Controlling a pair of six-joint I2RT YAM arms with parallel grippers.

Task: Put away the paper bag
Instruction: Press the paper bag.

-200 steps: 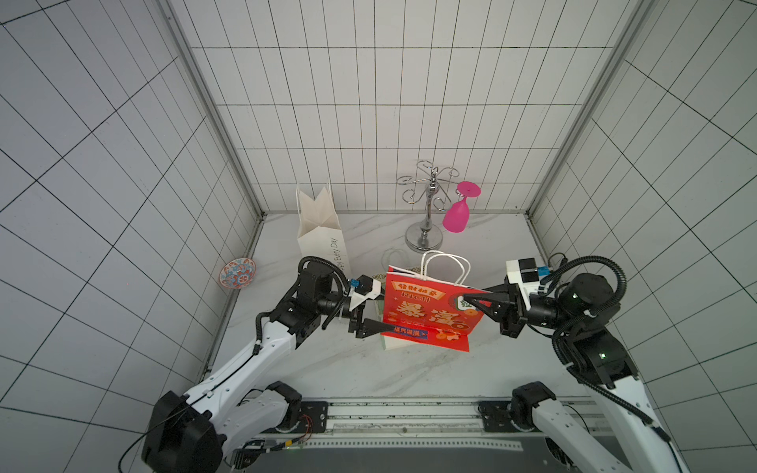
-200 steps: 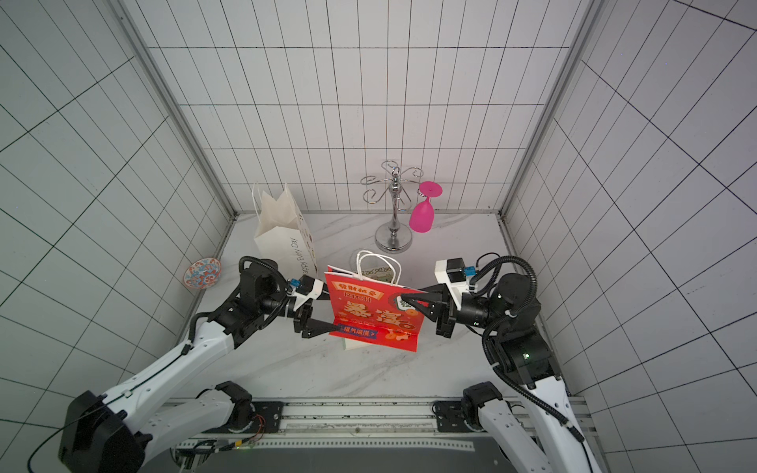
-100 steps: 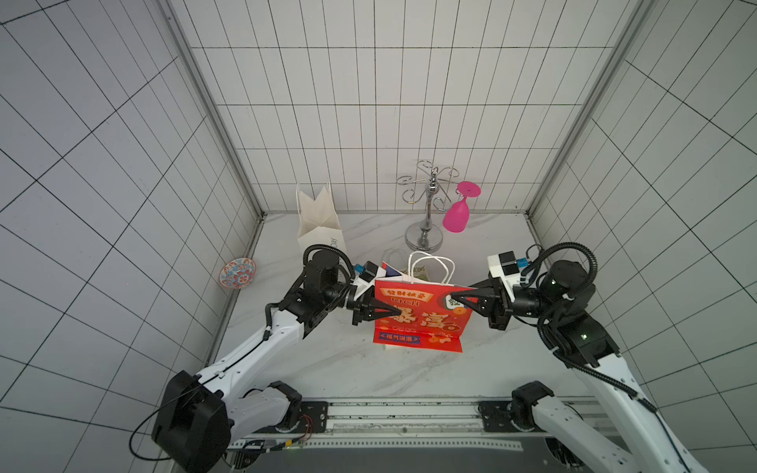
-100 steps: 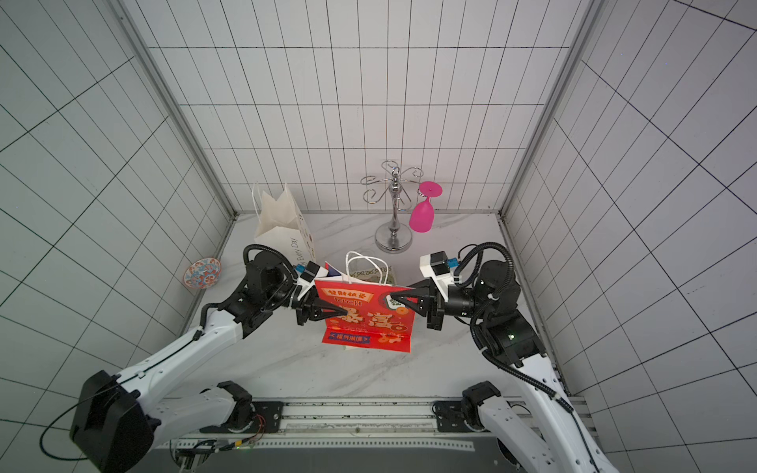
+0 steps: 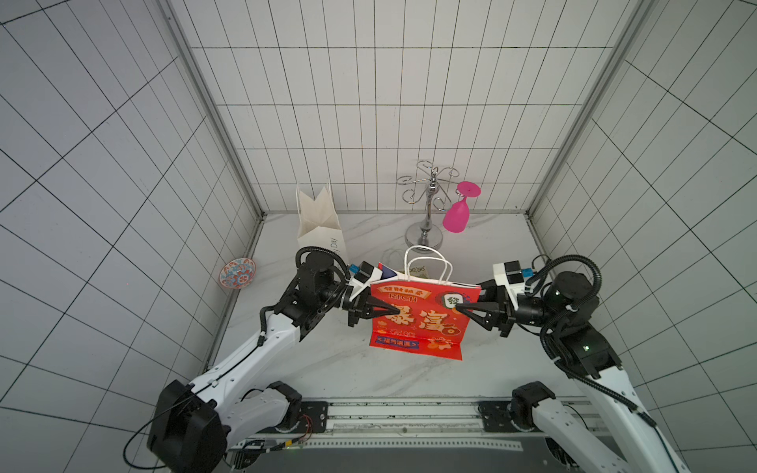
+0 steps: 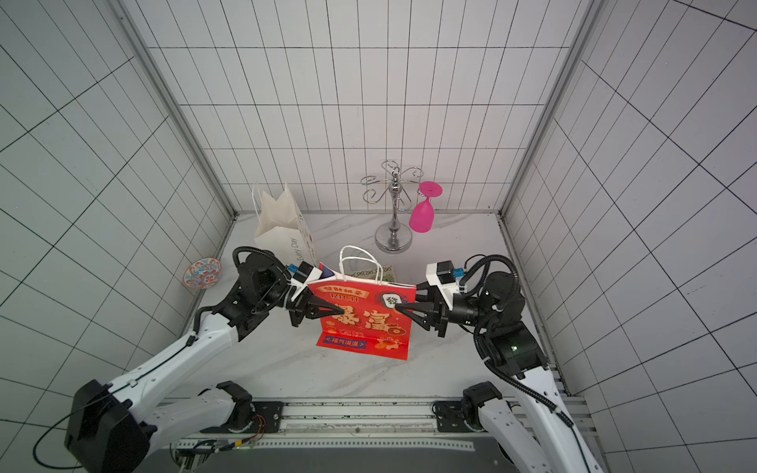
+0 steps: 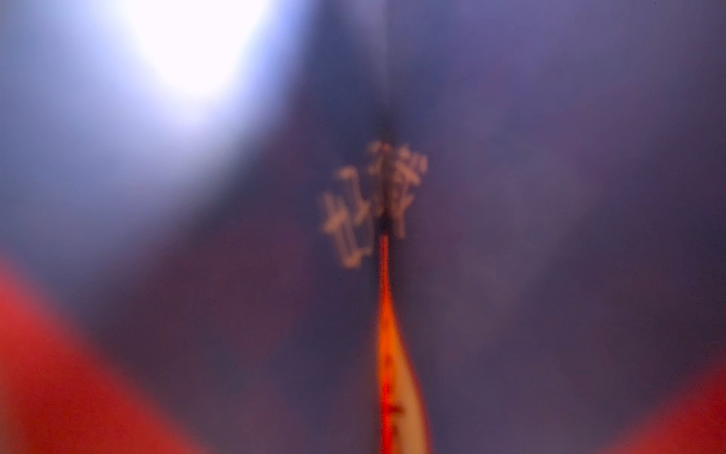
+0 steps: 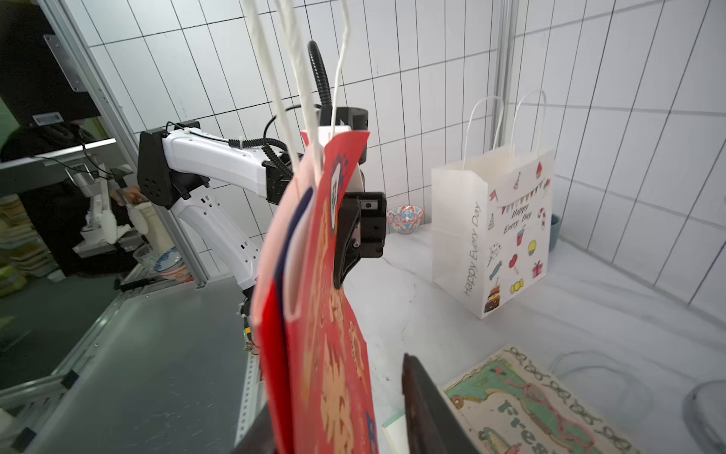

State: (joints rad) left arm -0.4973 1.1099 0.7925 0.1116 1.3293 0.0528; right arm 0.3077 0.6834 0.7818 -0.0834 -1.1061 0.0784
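Scene: a white-tiled booth with a marble table [image 5: 327,368] and two robot arms reaching in from the near edge.
Red paper bag [image 5: 422,323] [image 6: 368,323]: it stands upright over the middle of the table, printed face towards the camera in both top views, its white cord handles [image 5: 428,262] rising from the top. Whether its base touches the table cannot be told.
Left gripper [image 5: 395,321] [image 6: 342,310]: it is clamped tight on the left side edge of the red paper bag, fingers pointing inwards across the print. The left wrist view is a close blur of red and dark blue paper [image 7: 39,373].
Right gripper [image 5: 458,306] [image 6: 397,306]: it sits at the bag's right side edge, level with the left gripper. Its jaws stand partly apart with the edge of the bag [image 8: 326,314] between them. One dark finger [image 8: 428,405] is visibly clear of the paper.
White paper bag [image 5: 319,229] [image 8: 499,236]: upright at the back left of the table, well behind the left arm.
Flat printed bag [image 8: 542,405]: lying on the table just behind the red one.
Glass stand [image 5: 426,213]: at the back, with a pink glass [image 5: 456,217] hanging upside down from it.
Patterned bowl [image 5: 237,273]: at the left wall.
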